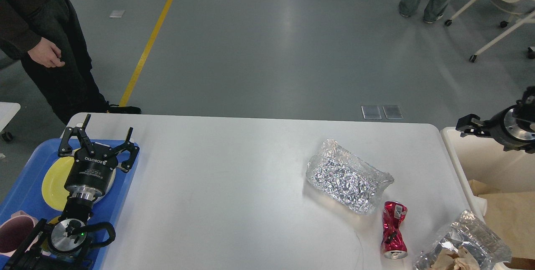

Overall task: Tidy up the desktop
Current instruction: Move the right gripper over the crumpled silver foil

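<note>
1. The white worktop (234,186) fills the middle of the view, with a crumpled foil bag (347,176), a crushed red can (393,230) and a second foil wrapper (462,243) lying on its right part.
2. The left claw (98,138) hovers wide open and empty over the blue tray (25,186) and its yellow plate (52,184).
3. The right claw (464,126) hangs above the cream bin (480,157); I cannot tell how far open it is.
4. Judging by this, a pick is due: the right arm needs to swing left and descend onto the can or foil.

Two foil bags (349,177) (464,245), one crushed red can (393,230), one yellow plate (56,182)

Blue tray (25,194) holding yellow plate (52,184); crumpled foil bag (347,176); crushed red can (394,230); cream bin (480,165); bystander (46,36).
</note>
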